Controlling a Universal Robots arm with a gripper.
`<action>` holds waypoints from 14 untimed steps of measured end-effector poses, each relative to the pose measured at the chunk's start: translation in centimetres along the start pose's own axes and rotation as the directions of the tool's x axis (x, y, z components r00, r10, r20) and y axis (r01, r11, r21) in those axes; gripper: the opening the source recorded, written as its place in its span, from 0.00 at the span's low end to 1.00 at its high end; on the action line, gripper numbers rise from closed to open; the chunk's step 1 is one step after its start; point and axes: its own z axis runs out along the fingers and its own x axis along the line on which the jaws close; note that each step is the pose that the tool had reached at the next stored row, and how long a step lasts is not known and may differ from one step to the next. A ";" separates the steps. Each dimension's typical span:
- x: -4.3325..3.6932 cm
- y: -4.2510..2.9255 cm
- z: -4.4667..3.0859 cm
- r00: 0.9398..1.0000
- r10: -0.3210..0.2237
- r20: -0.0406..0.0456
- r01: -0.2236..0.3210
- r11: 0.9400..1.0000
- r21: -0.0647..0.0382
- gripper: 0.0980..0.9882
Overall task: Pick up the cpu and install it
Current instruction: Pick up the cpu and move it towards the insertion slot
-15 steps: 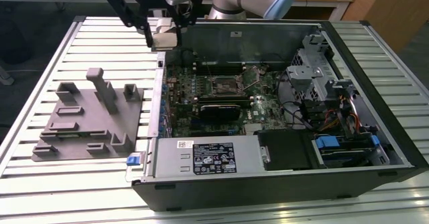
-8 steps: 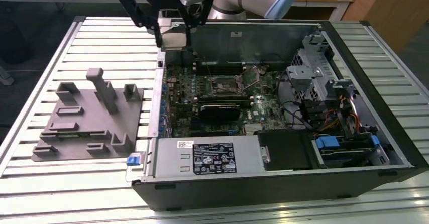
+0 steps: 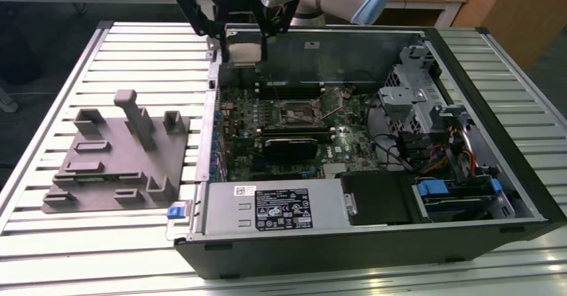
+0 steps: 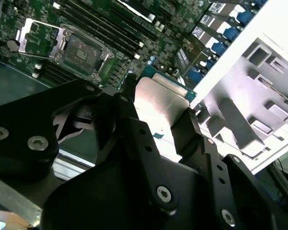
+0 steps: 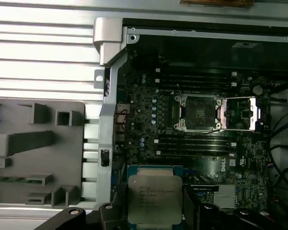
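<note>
The cpu (image 3: pixel 245 46), a small square chip with a pale silver top, hangs in the air over the open computer case's far corner, on the exterior view's left. My gripper (image 3: pixel 244 56) is shut on it, one black finger on each side edge. Both wrist views show the cpu (image 5: pixel 153 196) (image 4: pixel 159 98) clamped between the fingers (image 4: pixel 189 127). The motherboard socket (image 3: pixel 297 115) (image 5: pixel 199 112) (image 4: pixel 81 52) lies open with its metal frame flipped back, well apart from the held chip and lower down.
A grey fixture (image 3: pixel 115 163) with upright blocks sits on the slatted table (image 3: pixel 80 256) at the exterior view's left of the case. Inside the case are a black heatsink-like block (image 3: pixel 288 147), a power supply (image 3: pixel 275 206), drive cages and cables (image 3: pixel 434 143).
</note>
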 end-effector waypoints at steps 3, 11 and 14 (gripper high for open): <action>-0.76 -0.02 0.02 1.000 0.000 0.000 0.000 1.000 0.000 0.50; -2.95 -0.06 0.07 1.000 0.000 0.000 0.000 1.000 0.000 0.50; -3.78 -0.08 0.09 1.000 0.000 0.000 0.000 1.000 0.000 0.50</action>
